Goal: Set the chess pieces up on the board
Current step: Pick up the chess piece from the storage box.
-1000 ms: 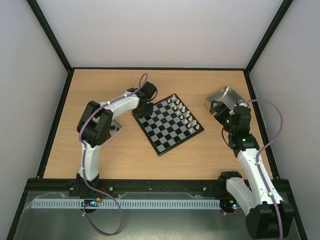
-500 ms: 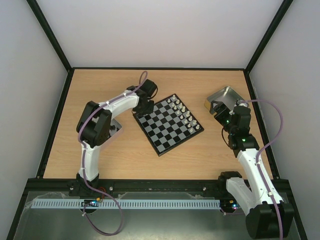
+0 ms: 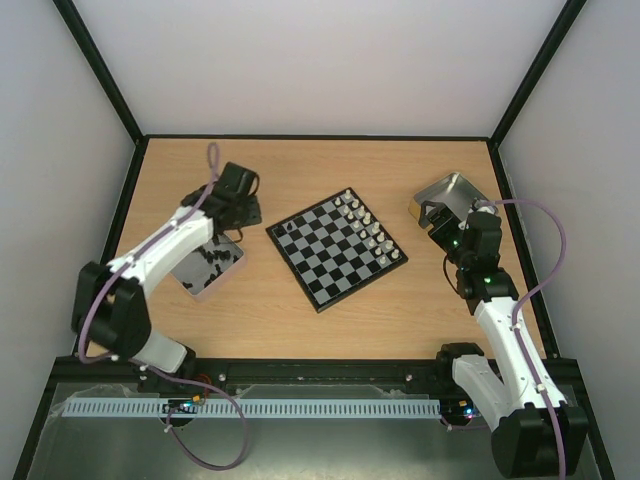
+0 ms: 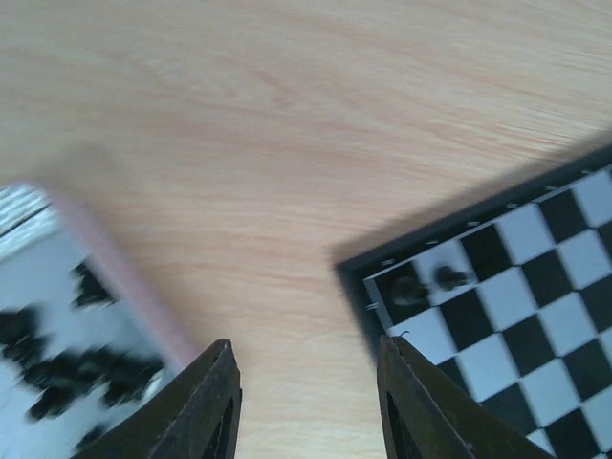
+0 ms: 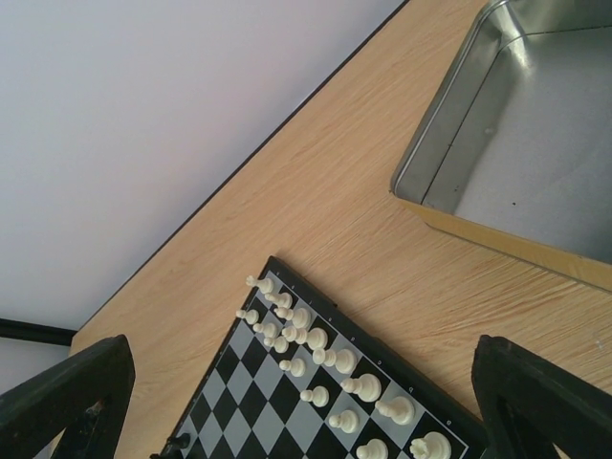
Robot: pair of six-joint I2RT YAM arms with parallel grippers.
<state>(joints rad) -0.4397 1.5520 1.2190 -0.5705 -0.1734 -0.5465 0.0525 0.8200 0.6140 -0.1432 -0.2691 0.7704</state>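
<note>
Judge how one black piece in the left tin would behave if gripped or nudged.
Probably light: each black piece is smaller than a board square. Likely to tip or roll if nudged: those in the tin lie jumbled on smooth metal. Perhaps hard to pinch alone, since they cluster closely.

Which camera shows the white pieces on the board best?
The right wrist view: the white pieces stand large and distinct in two rows on the board. The top external view shows them tiny along one edge; the left wrist view misses them.
</note>
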